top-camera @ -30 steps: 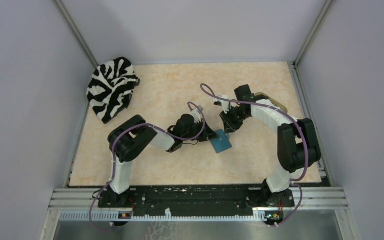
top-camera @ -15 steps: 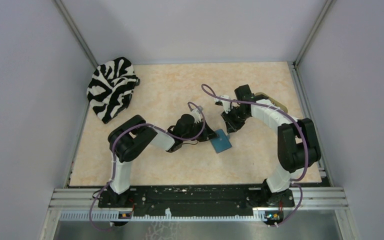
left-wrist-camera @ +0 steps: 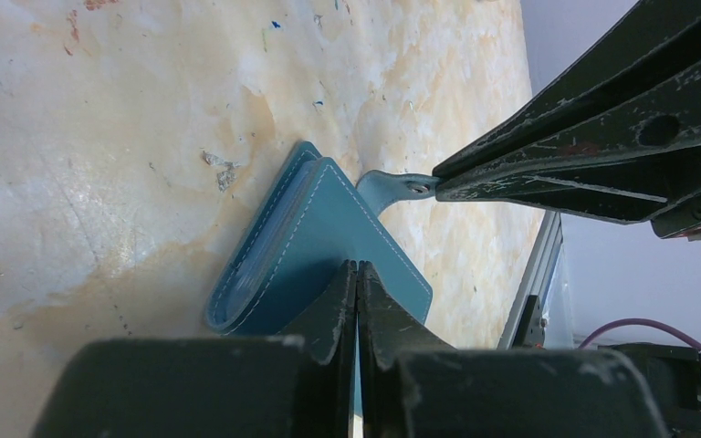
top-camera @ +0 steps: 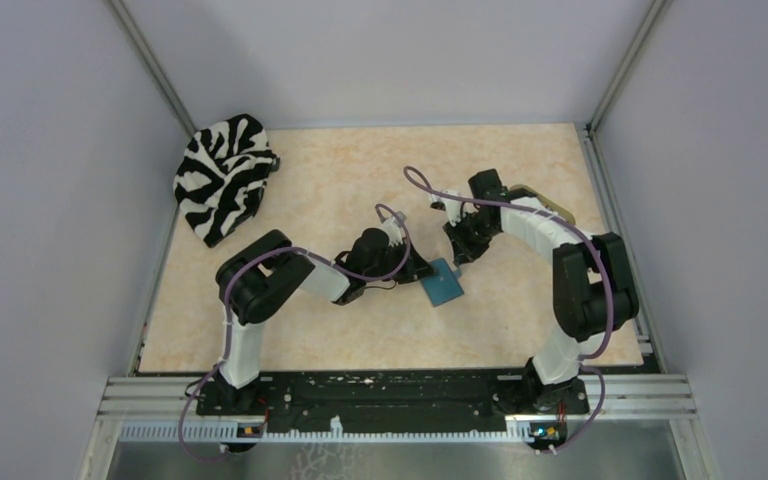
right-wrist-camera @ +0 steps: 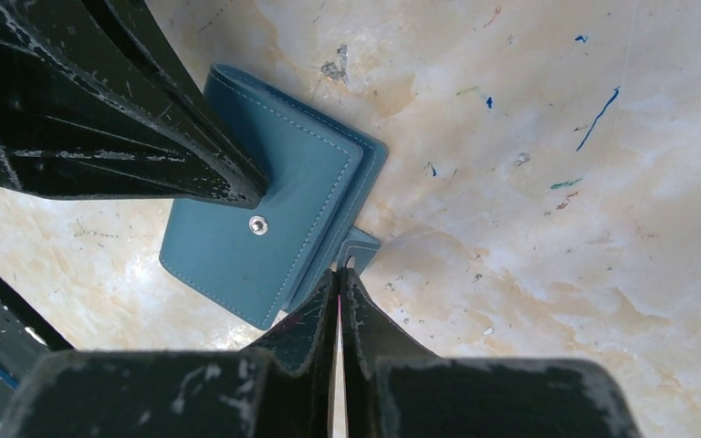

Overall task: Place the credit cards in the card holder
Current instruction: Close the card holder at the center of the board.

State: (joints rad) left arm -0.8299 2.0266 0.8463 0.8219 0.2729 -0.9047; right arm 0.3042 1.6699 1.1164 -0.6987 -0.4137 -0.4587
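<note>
1. Changing very little over the last sec: the card holder point(top-camera: 443, 285) is sitting at the same spot mid-table point(top-camera: 360, 170). The left gripper point(left-wrist-camera: 357, 269) and right gripper point(right-wrist-camera: 339, 274) are both staying on it. Only the R arm point(top-camera: 585, 285) elbow is edging a touch toward 9 o'clock.
2. Stalling at the opening step, by my read: the holder is lying folded, cover not lifted yet. No credit cards are showing in any view, so nothing is going in yet.
3. Left gripper: fingers are pressing together w/ nothing btw them. The tips are bearing down on the holder's teal face, just at 11 o'clock of the snap stud point(right-wrist-camera: 257, 224) in the R wrist view. It's looking like pinning, not pinching.
4. L arm point(top-camera: 260, 285) is reaching low from its base at 7 o'clock, elbow folding. The forearm is running toward 3 o'clock onto the holder's 10 o'clock side.
5. Right gripper: fingers are closing tight on the snap tab point(right-wrist-camera: 360, 246). The tab is already off its stud and sticking out past the holder's edge.
6. R arm is arching up from 5 o'clock, elbow high at 3 o'clock. The wrist is bending back and coming onto the holder from approx 1 o'clock.
7. Zebra cloth point(top-camera: 222, 175) is lying at 10 o'clock. A beige tray point(top-camera: 552, 207) is peeking out behind the R forearm at 2 o'clock.
</note>
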